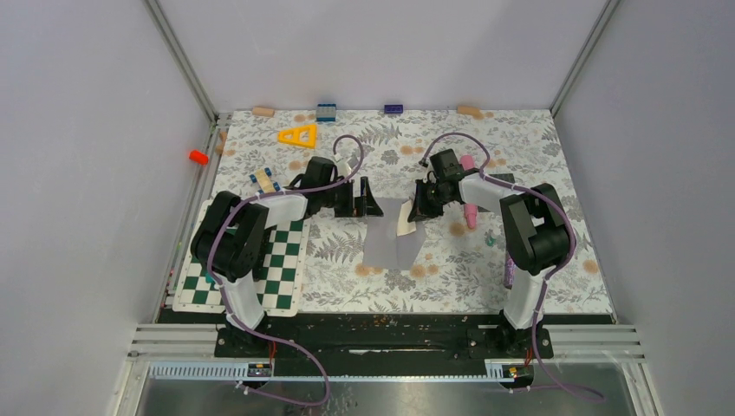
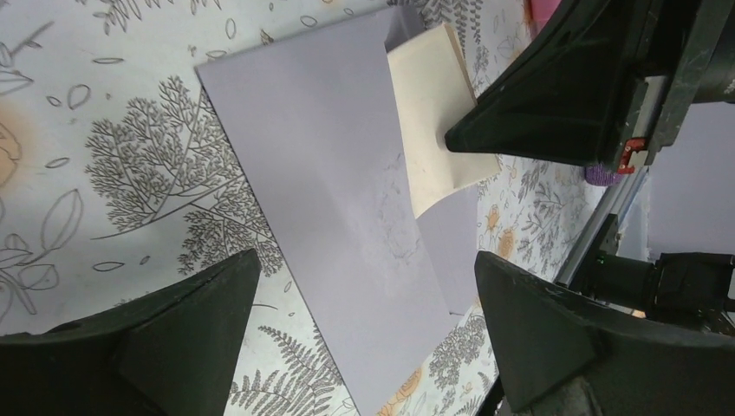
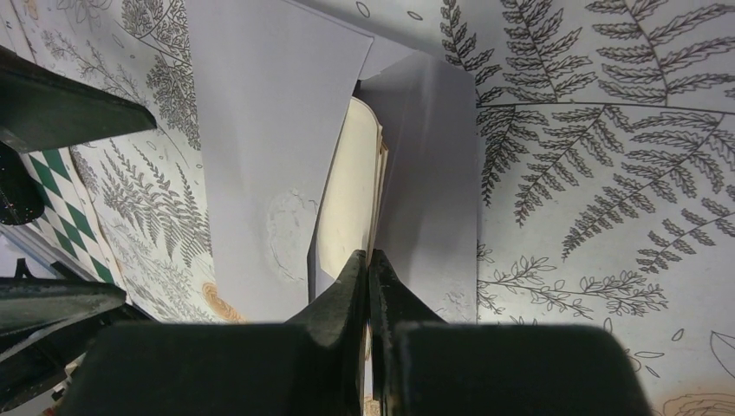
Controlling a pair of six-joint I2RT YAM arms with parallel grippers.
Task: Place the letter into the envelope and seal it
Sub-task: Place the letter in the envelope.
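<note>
The grey envelope (image 1: pixel 392 245) lies flat mid-table, its flap (image 3: pixel 429 191) open toward the right arm. The cream-tan letter (image 1: pixel 405 222) rises slanted from the envelope's mouth, its far edge between body (image 3: pixel 260 130) and flap. I cannot tell how far in it reaches. My right gripper (image 3: pixel 368 257) is shut on the letter's (image 3: pixel 351 191) near edge. In the left wrist view the letter (image 2: pixel 433 130) overlaps the envelope (image 2: pixel 338 182), with the right gripper's dark fingers (image 2: pixel 537 113) on it. My left gripper (image 2: pixel 364 260) hangs open over the envelope's left end, with nothing between its fingers (image 2: pixel 199 321).
A green-and-white chequered mat (image 1: pixel 260 269) lies under the left arm. A pink object (image 1: pixel 469 212) sits by the right arm. At the back are a yellow triangle (image 1: pixel 297 135), blue bricks (image 1: pixel 326 111), wooden blocks (image 1: pixel 263 111) and an orange cylinder (image 1: pixel 198 157).
</note>
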